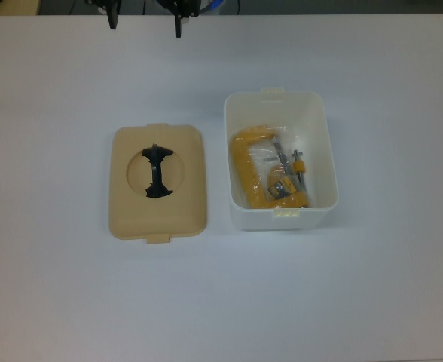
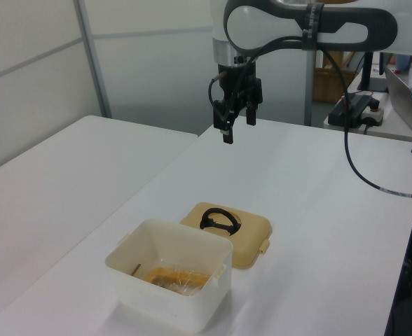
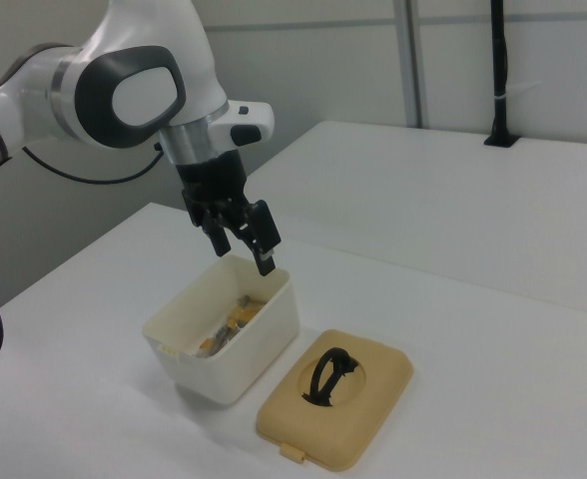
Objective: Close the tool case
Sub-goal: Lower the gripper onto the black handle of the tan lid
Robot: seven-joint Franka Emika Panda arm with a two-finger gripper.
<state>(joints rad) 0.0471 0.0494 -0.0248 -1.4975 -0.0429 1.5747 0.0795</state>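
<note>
Lid (image 1: 158, 183) sits flat at center-left in the top view, handle (image 1: 157, 171) up for grabbing, beside the open tool case (image 1: 280, 161). Tool (image 2: 235, 124) hangs above, spread open, holding nothing.

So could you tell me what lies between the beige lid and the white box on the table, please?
Nothing: the top view shows a bare strip of table between the lid and the box, which lie apart.
</note>
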